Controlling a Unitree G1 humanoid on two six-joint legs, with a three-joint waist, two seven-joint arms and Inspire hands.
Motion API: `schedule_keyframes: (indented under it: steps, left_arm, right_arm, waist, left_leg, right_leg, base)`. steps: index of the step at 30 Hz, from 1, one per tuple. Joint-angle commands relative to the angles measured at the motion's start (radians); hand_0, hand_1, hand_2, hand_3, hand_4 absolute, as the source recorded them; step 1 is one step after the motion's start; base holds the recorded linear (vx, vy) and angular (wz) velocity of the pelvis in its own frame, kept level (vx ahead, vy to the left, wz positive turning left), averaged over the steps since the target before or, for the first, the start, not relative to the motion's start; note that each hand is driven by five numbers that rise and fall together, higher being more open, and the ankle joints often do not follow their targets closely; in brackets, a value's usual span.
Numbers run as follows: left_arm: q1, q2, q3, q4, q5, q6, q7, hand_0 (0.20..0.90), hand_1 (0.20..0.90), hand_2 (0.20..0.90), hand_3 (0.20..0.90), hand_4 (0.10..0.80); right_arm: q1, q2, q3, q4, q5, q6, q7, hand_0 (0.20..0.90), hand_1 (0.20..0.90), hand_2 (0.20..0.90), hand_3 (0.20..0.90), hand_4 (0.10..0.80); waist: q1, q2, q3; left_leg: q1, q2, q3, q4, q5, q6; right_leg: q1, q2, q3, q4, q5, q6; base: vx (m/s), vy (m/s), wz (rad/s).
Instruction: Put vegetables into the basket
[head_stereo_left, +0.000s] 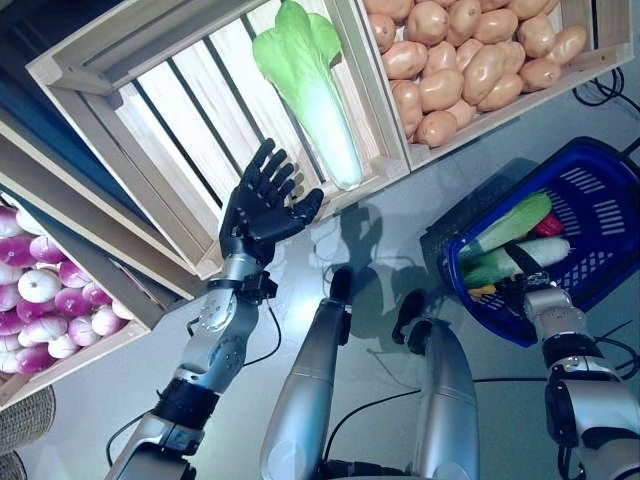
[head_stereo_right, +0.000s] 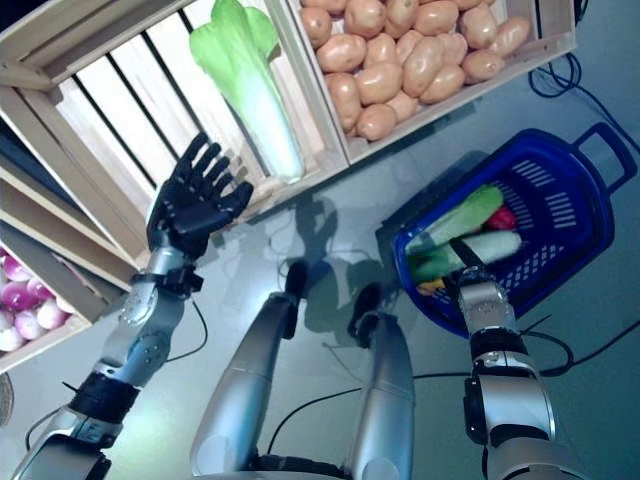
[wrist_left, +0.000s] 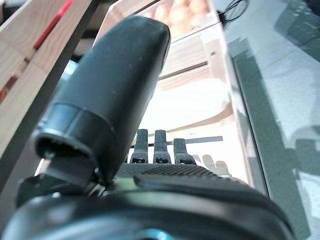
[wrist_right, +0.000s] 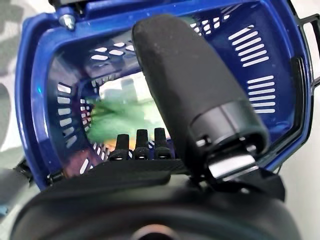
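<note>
1. Lying in the slatted wooden crate (head_stereo_left: 150, 110): one napa cabbage (head_stereo_left: 318, 95), leafy green end toward the far side, white stalk end against the near crate wall. It is the only item in that crate.
2. Blue plastic basket (head_stereo_left: 600, 215) sits on the grey floor (head_stereo_left: 390, 210) to the robot's right, well apart from the cabbage crate. It holds a green-and-white cabbage-like vegetable (head_stereo_left: 520, 222), a second pale green one (head_stereo_left: 530, 255) just beside it, something red (head_stereo_left: 548, 225) behind them, and a small orange-yellow bit (head_stereo_left: 483, 290) at the near wall.
3. Left hand (head_stereo_left: 262, 208) is raised in front of the cabbage crate's near edge, palm facing inward, fingers straight and spread, thumb out to the side. It holds nothing. It is near the cabbage's stalk end but not touching it.
4. Right hand (wrist_right: 165, 150) is at the near rim of the basket, reaching in. Right wrist view shows the thumb extended over the basket opening and fingertips (wrist_right: 142, 142) pointing toward the vegetables. The fingers are open, not closed around anything.
5. Adjacent crate on the right of the cabbage crate is full of potatoes (head_stereo_left: 470, 60).
6. Lower crate at far left holds purple-and-white turnips (head_stereo_left: 45, 300).
7. Basket handle (head_stereo_right: 615, 150) is folded down at the far end.
</note>
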Motion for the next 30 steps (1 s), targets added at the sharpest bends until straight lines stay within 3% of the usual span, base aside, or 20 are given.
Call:
schedule_keyframes:
  steps: [1,4,7,8,14,17,22,27,30]
  left_arm:
    - [-0.038,0.027,0.093,-0.178,0.13,-0.085,-0.038,0.9,0.9,0.9,0.9,0.8]
    - [-0.049,0.066,0.119,-0.165,0.292,-0.064,0.07,0.9,0.9,0.9,0.9,0.8]
    - [-0.074,0.154,0.151,-0.132,0.578,-0.018,0.207,0.9,0.9,0.9,0.9,0.8]
    - [-0.074,0.155,0.151,-0.132,0.579,-0.018,0.208,0.9,0.9,0.9,0.9,0.8]
    - [-0.121,0.38,0.166,-0.088,0.942,0.091,0.253,0.9,0.9,0.9,0.9,0.8]
    - [-0.131,0.437,0.158,-0.066,1.025,0.124,0.264,0.9,0.9,0.9,0.9,0.8]
    - [-0.151,0.538,0.106,-0.028,1.314,0.184,0.297,0.9,0.9,0.9,0.9,0.8]
    - [-0.201,0.605,0.023,-0.012,1.449,0.187,0.279,0.9,0.9,0.9,0.9,0.8]
    - [-0.27,0.644,-0.061,0.021,1.455,0.164,0.269,0.9,0.9,0.9,0.9,0.8]
  right_arm:
    - [0.087,-0.028,-0.002,-0.094,0.077,-0.061,0.124,0.9,0.9,0.9,0.9,0.8]
    - [0.126,-0.005,0.016,-0.116,0.07,-0.06,0.191,0.9,0.9,0.9,0.9,0.8]
    - [0.181,0.018,0.057,-0.193,0.033,-0.069,0.256,0.9,0.9,0.9,0.9,0.8]
    - [0.182,0.019,0.057,-0.195,0.033,-0.069,0.255,0.9,0.9,0.9,0.9,0.8]
    - [0.299,0.037,0.132,-0.335,0.013,-0.067,0.366,0.9,0.9,0.9,0.9,0.8]
    - [0.33,0.046,0.151,-0.362,-0.019,-0.071,0.394,0.9,0.9,0.9,0.9,0.8]
    - [0.353,0.036,0.185,-0.417,-0.006,-0.083,0.384,0.9,0.9,0.9,0.9,0.8]
    - [0.348,0.02,0.202,-0.414,0.003,-0.074,0.374,0.9,0.9,0.9,0.9,0.8]
    - [0.329,0.008,0.21,-0.4,0.008,-0.062,0.372,0.9,0.9,0.9,0.9,0.8]
  waist:
    - [-0.012,0.05,-0.004]
    - [-0.024,0.052,-0.004]
    - [-0.041,0.048,-0.004]
    - [-0.041,0.047,-0.004]
    - [-0.075,0.044,-0.004]
    - [-0.081,0.044,-0.004]
    - [-0.092,0.047,-0.004]
    - [-0.1,0.05,-0.004]
    - [-0.111,0.052,-0.004]
  left_leg:
    - [0.095,-0.032,0.059,0.043,-0.15,0.005]
    - [0.123,-0.025,0.067,0.008,-0.134,0.0]
    - [0.141,-0.019,0.073,-0.019,-0.119,-0.002]
    - [0.142,-0.019,0.073,-0.02,-0.119,-0.002]
    - [0.162,-0.003,0.088,-0.062,-0.094,-0.021]
    - [0.164,0.0,0.093,-0.073,-0.09,-0.025]
    - [0.161,0.008,0.108,-0.088,-0.082,-0.032]
    - [0.164,0.014,0.118,-0.092,-0.08,-0.036]
    - [0.164,0.021,0.126,-0.093,-0.078,-0.038]
  right_leg:
    - [0.082,0.036,-0.02,-0.005,0.039,-0.001]
    - [0.102,0.045,-0.009,-0.021,0.044,0.001]
    - [0.119,0.057,0.001,-0.048,0.051,0.001]
    - [0.12,0.057,0.001,-0.049,0.051,0.001]
    - [0.148,0.068,0.012,-0.105,0.063,-0.003]
    - [0.15,0.068,0.016,-0.12,0.065,-0.003]
    - [0.146,0.057,0.01,-0.136,0.069,-0.005]
    - [0.143,0.048,0.003,-0.139,0.074,-0.003]
    - [0.138,0.046,0.005,-0.134,0.074,-0.003]
  base:
    - [0.027,0.098,-0.05]
    - [0.012,0.059,-0.1]
    - [-0.011,0.046,-0.11]
    - [-0.007,0.032,-0.01]
    - [-0.009,0.055,-0.05]
    - [-0.02,0.02,-0.04]
    - [-0.024,0.008,-0.02]
    - [0.0,0.0,0.0]
    - [0.0,0.0,0.0]
